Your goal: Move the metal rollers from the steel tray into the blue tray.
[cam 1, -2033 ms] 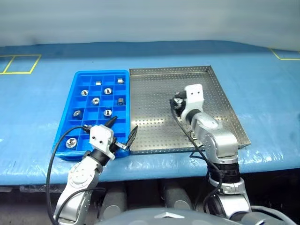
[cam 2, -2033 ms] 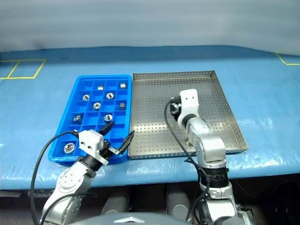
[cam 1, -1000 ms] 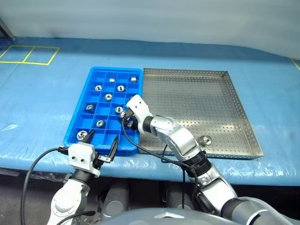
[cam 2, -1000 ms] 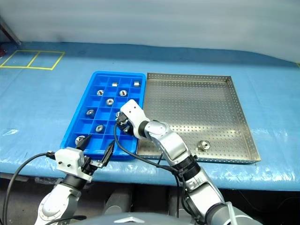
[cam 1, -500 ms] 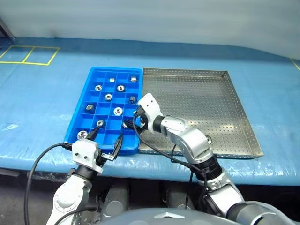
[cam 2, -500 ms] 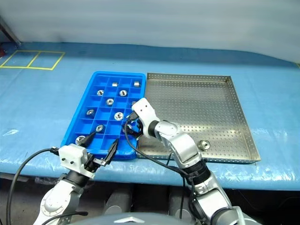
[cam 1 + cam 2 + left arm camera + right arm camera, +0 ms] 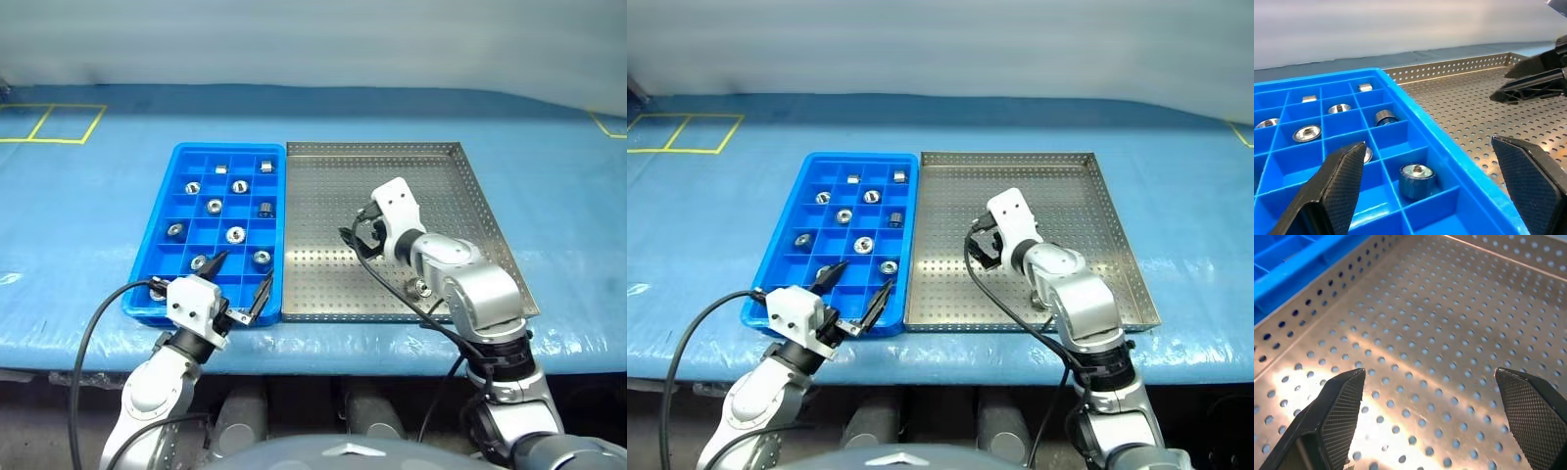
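I am seeing one small shiny metal roller (image 7: 422,288) lying in the big silver steel tray with holes (image 7: 323,284), near its front rim. Other rollers are sitting in the bright blue plastic tray (image 7: 157,304) beside it. My right gripper (image 7: 359,227) is hanging wide open and empty over the steel tray. My left gripper (image 7: 238,279) is gaping empty at the blue tray's front edge.

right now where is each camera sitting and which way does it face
Head eyes: look forward and down at the blue tray, steel tray, both arms.
Left wrist: level along the open left end effector, over blue tray compartments toward the steel tray.
Right wrist: down past the open right end effector onto perforated floor.
Shared: both trays.
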Robot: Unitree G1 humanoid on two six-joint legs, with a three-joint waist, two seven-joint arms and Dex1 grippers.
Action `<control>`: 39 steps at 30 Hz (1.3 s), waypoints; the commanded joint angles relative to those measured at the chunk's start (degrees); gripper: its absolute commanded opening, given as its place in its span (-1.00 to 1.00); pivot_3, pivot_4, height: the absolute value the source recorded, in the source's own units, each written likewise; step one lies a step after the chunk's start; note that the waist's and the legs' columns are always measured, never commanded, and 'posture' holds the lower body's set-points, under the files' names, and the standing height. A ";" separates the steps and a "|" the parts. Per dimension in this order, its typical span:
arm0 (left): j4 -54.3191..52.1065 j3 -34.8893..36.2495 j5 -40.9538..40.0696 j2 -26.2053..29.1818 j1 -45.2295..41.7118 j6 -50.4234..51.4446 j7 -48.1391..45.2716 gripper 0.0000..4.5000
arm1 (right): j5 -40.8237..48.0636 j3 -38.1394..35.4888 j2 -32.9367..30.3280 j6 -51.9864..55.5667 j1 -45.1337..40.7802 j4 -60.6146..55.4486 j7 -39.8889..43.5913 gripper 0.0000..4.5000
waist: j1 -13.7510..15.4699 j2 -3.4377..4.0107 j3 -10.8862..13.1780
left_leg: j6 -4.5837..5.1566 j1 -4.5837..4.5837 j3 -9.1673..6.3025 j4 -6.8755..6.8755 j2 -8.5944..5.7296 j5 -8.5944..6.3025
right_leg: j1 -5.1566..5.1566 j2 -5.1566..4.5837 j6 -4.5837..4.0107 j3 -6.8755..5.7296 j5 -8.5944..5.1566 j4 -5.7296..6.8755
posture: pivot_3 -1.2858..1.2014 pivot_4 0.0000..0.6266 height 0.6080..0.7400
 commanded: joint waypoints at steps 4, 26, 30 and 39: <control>1.19 -0.69 -1.36 0.20 -1.92 -0.33 -1.69 1.00 | 2.46 -5.61 -2.82 11.26 1.76 -7.76 -0.53 0.98 | -1.10 0.00 0.00 | 0.00 0.01 0.00 0.03 0.00 0.00 | 0.01 0.00 0.00 0.01 0.00 0.01 | -0.01 -0.52 1.00; 1.91 -2.27 -1.31 1.99 -3.27 1.17 -3.82 1.00 | 8.33 -6.86 -9.13 23.65 8.70 -11.02 0.92 0.90 | -2.71 -0.01 0.00 | 0.01 0.03 0.02 0.09 -0.01 0.00 | 0.05 0.02 0.01 0.05 0.00 0.03 | -0.01 -0.52 1.00; 1.66 -2.44 -1.35 2.41 -3.19 1.43 -3.87 1.00 | 8.71 -5.83 -10.03 23.41 8.51 -11.11 0.88 0.45 | -2.67 -0.01 0.00 | 0.01 0.03 0.02 0.09 -0.01 0.00 | 0.05 0.02 0.01 0.05 0.01 0.02 | -0.01 -0.52 1.00; 0.81 -2.46 -0.40 2.96 -2.65 1.44 -3.44 1.00 | 10.13 -1.40 -9.15 15.81 4.57 -11.12 2.52 -0.24 | -2.61 -0.02 0.00 | 0.01 0.04 0.02 0.08 -0.01 0.00 | 0.05 0.02 0.01 0.05 0.00 0.03 | 0.03 -0.52 1.00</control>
